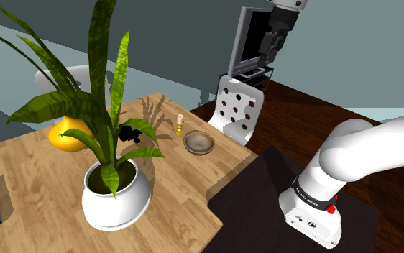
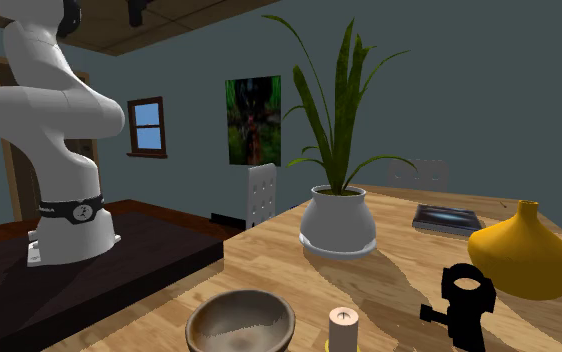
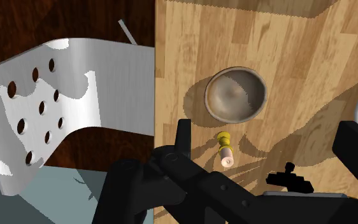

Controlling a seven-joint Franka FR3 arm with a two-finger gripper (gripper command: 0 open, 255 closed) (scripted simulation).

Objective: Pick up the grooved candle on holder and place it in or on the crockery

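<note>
Wooden table (image 1: pixel 182 190) with bowl (image 3: pixel 235 95) and candle (image 3: pixel 224 151): task at its start.
Candle, on a small yellow holder, stands upright on the tabletop just beside the bowl and does not touch it; nothing lies in the bowl. Gripper (image 3: pixel 270 130) hangs well above the bowl, its fingers spread wide and empty. By this layout no step is done yet: descent, grasp, lift and setting the candle in the bowl all remain.

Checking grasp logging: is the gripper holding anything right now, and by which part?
Nothing is held. The gripper is open, well above the table, and the candle stands on the wood beside the bowl, apart from both fingers.
</note>
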